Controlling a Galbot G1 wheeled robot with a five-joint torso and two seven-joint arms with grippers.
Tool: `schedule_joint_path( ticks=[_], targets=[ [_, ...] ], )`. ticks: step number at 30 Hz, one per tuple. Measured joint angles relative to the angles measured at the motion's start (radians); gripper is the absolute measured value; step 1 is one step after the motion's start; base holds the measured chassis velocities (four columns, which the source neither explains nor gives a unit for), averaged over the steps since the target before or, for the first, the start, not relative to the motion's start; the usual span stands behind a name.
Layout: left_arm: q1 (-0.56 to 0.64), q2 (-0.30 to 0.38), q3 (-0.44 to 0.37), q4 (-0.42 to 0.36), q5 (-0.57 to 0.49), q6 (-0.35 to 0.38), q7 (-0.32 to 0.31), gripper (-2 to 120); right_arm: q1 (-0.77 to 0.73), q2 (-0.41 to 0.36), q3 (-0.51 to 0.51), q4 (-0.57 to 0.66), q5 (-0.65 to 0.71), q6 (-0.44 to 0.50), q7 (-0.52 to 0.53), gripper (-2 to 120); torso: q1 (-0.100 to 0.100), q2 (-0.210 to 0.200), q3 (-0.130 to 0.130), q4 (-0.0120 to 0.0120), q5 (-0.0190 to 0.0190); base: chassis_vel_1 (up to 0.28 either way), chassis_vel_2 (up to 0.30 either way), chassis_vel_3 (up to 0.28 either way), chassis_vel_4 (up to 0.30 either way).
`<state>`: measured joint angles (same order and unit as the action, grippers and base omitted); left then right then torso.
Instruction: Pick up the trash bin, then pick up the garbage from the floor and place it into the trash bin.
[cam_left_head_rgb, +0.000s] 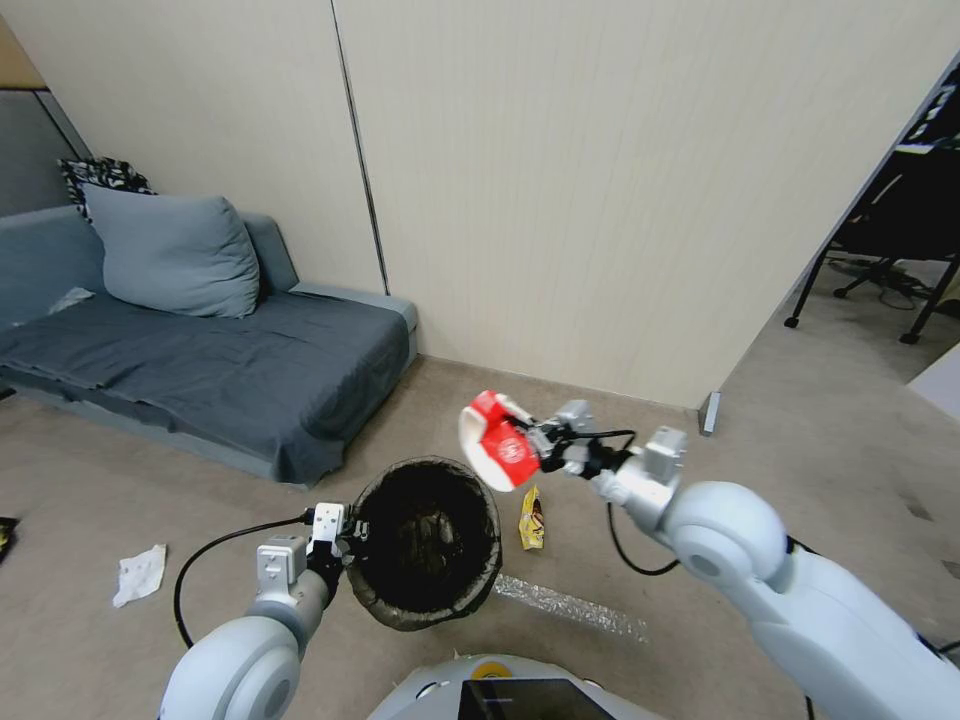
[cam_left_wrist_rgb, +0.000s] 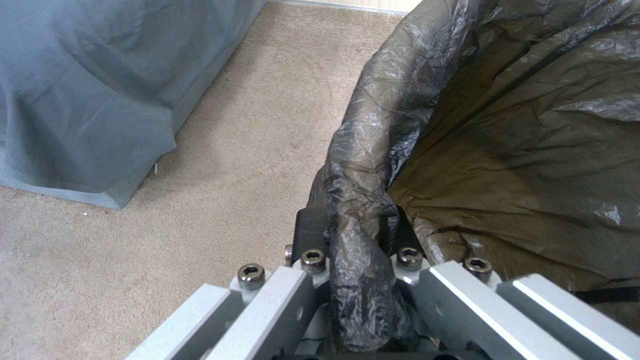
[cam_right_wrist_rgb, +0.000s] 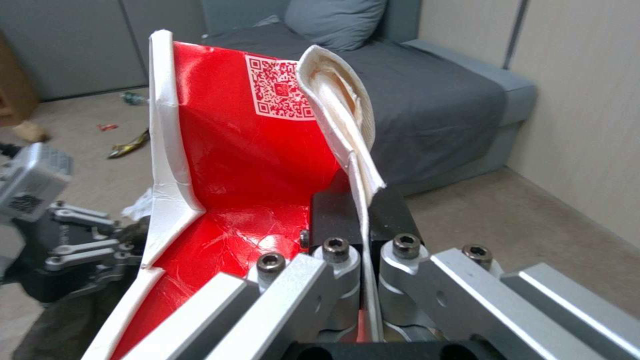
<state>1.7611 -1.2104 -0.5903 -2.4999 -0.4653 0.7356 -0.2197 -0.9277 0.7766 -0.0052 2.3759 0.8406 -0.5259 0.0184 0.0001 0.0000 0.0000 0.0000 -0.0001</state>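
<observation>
Both sets of jaws are holding something: the left gripper (cam_left_wrist_rgb: 357, 235) is pinching the bag-wrapped rim of the trash bin (cam_left_head_rgb: 425, 540), keeping its mouth open and tilted up off the floor (cam_left_head_rgb: 760, 480), while the right gripper (cam_right_wrist_rgb: 363, 220) is clamping a thin edge of the red-and-white packet (cam_left_head_rgb: 497, 442) just above and beside that mouth, probably so the packet can drop in; behind them a grey sofa (cam_left_head_rgb: 200, 360) is sitting soft and draped against the pale wall; the bin is looking round and bucket-like, its dark liner crinkled and glossy; the packet is looking like stiff creased card, glossy red inside with white borders; a yellow wrapper (cam_left_head_rgb: 532, 520), a shiny strip (cam_left_head_rgb: 570, 605) and a crumpled tissue (cam_left_head_rgb: 138, 574) are lying on the short beige carpet.
</observation>
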Motion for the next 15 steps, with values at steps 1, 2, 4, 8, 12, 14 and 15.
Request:
schedule_joint_path(
  ticks=[1,2,4,8,12,14,15],
  targets=[
    [0.000,0.000,0.000,0.000,0.002,0.000,0.000,1,0.013,0.002,-0.026,0.001,0.000,-0.003,0.001,0,0.000,0.000,0.000,0.0000,0.0000,0.000,0.000,0.000,0.000],
    [0.001,0.000,0.001,0.000,0.003,0.000,0.001,1,0.023,0.003,-0.049,0.003,-0.001,-0.005,0.003,0,0.000,0.000,0.000,-0.0001,0.0000,0.000,0.000,0.000,0.000],
    [0.001,-0.001,0.001,0.000,0.004,0.000,0.001,1,0.037,0.006,-0.079,0.007,-0.001,-0.009,0.008,0,0.000,0.000,0.000,0.0000,0.0000,0.000,0.000,0.000,0.000],
    [0.002,-0.001,0.003,0.000,0.007,0.000,0.001,1,0.067,0.014,-0.131,0.014,-0.002,-0.017,0.017,0,0.000,0.000,0.000,-0.0001,0.0000,0.000,0.000,0.000,0.000],
    [0.005,-0.004,0.006,0.000,0.012,0.000,0.003,1,0.098,0.021,-0.174,0.013,-0.005,-0.026,0.022,0,0.000,0.000,0.000,0.0000,0.0001,0.000,0.000,0.000,0.000],
    [0.006,-0.005,0.007,0.000,0.013,0.000,0.004,1,0.114,0.025,-0.201,0.008,-0.008,-0.031,0.025,0,0.000,0.000,0.000,-0.0001,0.0000,0.000,0.000,0.000,0.000],
    [0.006,-0.005,0.007,0.000,0.013,0.000,0.004,1,0.114,0.025,-0.201,0.008,-0.008,-0.031,0.025,0,0.000,0.000,0.000,-0.0001,0.0000,0.000,0.000,0.000,0.000]
  ],
)
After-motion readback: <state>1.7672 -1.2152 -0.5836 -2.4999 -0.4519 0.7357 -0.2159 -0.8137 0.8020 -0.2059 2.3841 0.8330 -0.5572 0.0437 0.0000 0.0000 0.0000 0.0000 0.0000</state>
